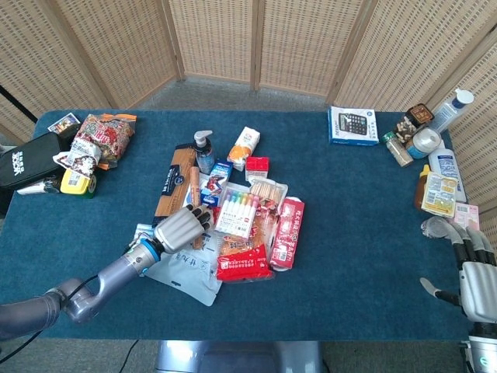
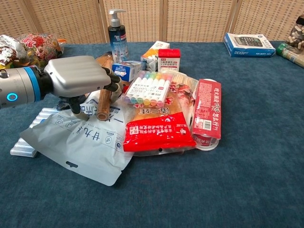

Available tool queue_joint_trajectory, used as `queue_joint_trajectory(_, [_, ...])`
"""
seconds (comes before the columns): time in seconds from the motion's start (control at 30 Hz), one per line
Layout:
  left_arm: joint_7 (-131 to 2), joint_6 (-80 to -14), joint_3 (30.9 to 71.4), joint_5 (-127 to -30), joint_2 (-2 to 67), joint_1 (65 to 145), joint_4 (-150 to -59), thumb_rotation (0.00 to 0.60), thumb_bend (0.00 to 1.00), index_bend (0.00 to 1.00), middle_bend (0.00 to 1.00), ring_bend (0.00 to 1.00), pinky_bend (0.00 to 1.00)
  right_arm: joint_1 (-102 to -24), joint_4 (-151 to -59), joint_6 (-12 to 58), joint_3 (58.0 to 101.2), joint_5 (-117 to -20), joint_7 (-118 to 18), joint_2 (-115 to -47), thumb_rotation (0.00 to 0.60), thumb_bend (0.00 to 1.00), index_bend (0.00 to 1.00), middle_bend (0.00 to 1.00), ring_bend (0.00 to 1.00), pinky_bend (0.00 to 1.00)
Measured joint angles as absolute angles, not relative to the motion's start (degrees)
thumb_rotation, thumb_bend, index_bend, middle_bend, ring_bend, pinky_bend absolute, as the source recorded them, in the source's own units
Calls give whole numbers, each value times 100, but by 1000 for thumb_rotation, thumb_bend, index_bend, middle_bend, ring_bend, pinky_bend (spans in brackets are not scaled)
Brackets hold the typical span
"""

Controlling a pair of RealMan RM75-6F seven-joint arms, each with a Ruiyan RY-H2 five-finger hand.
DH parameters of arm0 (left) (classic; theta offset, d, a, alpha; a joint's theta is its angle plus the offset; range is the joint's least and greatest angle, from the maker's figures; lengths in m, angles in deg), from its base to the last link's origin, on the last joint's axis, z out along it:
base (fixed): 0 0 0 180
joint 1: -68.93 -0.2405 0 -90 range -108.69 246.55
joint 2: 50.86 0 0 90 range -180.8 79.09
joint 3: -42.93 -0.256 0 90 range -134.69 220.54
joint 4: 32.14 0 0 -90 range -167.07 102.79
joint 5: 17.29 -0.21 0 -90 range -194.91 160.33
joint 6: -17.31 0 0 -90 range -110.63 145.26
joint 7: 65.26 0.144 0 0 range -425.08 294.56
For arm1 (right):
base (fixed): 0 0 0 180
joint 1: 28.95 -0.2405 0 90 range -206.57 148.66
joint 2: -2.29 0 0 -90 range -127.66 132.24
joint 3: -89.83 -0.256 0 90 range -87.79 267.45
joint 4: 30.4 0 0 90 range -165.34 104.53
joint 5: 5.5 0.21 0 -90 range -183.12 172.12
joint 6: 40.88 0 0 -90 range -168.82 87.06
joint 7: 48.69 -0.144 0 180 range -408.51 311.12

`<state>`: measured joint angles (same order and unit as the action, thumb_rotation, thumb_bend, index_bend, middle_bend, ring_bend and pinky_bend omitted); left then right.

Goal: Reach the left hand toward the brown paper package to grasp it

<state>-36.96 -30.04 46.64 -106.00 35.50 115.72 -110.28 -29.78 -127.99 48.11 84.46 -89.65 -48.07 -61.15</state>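
Brown paper package (image 1: 175, 180) lies left of centre in the head view, long and flat, its near end hidden under the left hand (image 1: 180, 228). That hand sits low with fingers curled down over a brown roll (image 2: 103, 104); whether anything is gripped I cannot tell. Grasp looks unfinished. White pouch (image 2: 80, 142) crowds below, marker box (image 2: 147, 88) just right. Right hand (image 1: 474, 280) rests released at the lower right desk (image 1: 357, 233) edge.

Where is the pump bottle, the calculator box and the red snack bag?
pump bottle (image 2: 117, 37), chest view, on its dark body.
calculator box (image 1: 352, 125), head view, on its top face.
red snack bag (image 2: 158, 131), chest view, on its red front.
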Motion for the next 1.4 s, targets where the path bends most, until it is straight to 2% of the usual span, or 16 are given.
queue_joint_trajectory(0.1, [-3535, -2995, 4681, -10498, 3564, 11587, -11081, 600, 1, 696, 599, 560, 631, -2965, -12804, 4828, 8444, -8968, -4837, -6098, 599, 0, 0, 0, 0, 0])
queue_joint_trajectory(0.17, [-3428, -3000, 4693, -10409, 3564, 11587, -11143, 600, 6, 743, 659, 610, 671, -2960, -12807, 4830, 8448, -8974, -4854, -6091, 599, 0, 0, 0, 0, 0])
queue_joint_trajectory(0.33, [-3285, -3133, 4738, -10265, 3468, 11551, -11414, 600, 25, 780, 736, 682, 739, -2953, -12818, 4840, 8451, -8989, -4868, -6081, 600, 0, 0, 0, 0, 0])
queue_joint_trajectory(0.8, [-2923, -3712, 4912, -10140, 2425, 11392, -12805, 600, 36, 789, 752, 700, 752, -2933, -12898, 4904, 8482, -9111, -4814, -6065, 600, 0, 0, 0, 0, 0])
queue_joint_trajectory(1.4, [-2913, -4584, 5442, -10186, 510, 11062, -14763, 600, 40, 790, 750, 700, 751, -2914, -13032, 4979, 8529, -9271, -4723, -6048, 600, 0, 0, 0, 0, 0])
